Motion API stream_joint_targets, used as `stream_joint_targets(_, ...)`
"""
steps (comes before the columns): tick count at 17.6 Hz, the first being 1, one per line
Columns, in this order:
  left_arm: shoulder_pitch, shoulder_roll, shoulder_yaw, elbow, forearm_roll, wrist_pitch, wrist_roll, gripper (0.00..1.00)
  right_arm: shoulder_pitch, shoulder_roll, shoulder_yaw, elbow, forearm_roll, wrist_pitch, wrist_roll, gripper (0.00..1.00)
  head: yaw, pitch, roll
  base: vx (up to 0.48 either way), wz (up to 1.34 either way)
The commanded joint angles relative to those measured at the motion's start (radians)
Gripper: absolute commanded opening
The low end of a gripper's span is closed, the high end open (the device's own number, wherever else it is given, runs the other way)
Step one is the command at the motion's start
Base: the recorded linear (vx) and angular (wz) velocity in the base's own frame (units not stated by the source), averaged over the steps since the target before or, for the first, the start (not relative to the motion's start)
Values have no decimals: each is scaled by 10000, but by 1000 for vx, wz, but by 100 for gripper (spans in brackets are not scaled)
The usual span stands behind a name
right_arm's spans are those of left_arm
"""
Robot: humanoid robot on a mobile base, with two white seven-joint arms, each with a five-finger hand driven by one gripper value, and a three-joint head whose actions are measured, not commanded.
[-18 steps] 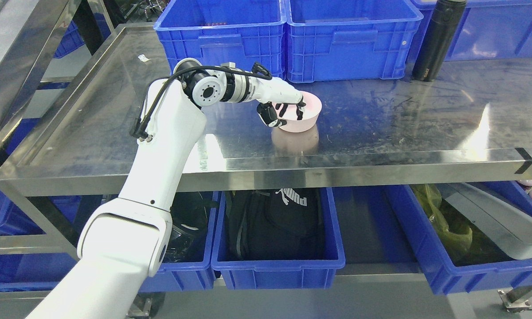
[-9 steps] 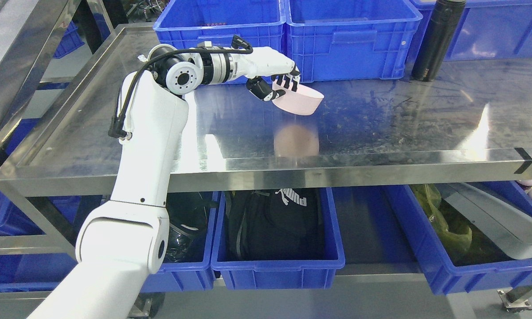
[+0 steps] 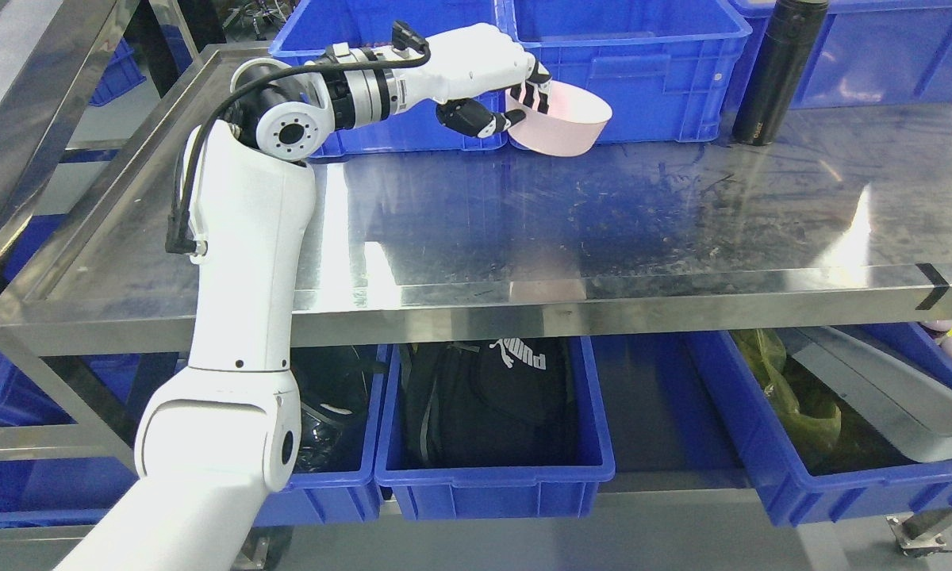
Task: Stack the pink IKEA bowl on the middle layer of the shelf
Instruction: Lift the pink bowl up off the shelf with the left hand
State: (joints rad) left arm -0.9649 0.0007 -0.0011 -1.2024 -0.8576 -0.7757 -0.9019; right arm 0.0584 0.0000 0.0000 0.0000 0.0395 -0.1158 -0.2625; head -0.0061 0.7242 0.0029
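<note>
Above the steel shelf [image 3: 603, 230], clear of its surface: pink bowl [image 3: 565, 127], smooth, round, shallow, tilting mouth-up. The left hand [image 3: 498, 93] is pinching its near rim, fingers [image 3: 533, 95] curling inside, thumb outside. Bowl is projecting rightward from the hand, before ribbed blue crates [image 3: 627, 55].

The left arm [image 3: 242, 262] was glossy white with rounded shells, a silver ribbed wrist ring [image 3: 365, 93], and a black cable [image 3: 206, 135] looped outside. The left hand [image 3: 498, 83] had black fingers with white joints.
</note>
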Motion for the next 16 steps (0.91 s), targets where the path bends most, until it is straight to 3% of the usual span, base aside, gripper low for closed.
stream_joint_targets(1,321,167,1955,-1506,1072,-97,183,0,-1,-174,46,-175,4,8,2,100,0,0,0,8,-33)
stream_joint_targets(5,489,167,2833,-1506,2253,-97,275,0,-1,-174,46,-175,4,8,2,100,0,0,0,0,59)
stream_joint_targets(9,721,167,3033,-1522,2501,-97,306,0,-1,-174,46,-175,4,8,2,100,0,0,0,-14,398)
stream_joint_targets(16,736,167,3033,-1522,2548,-97,306,0,-1,-174,46,-175,4,8,2,100,0,0,0,2,1084)
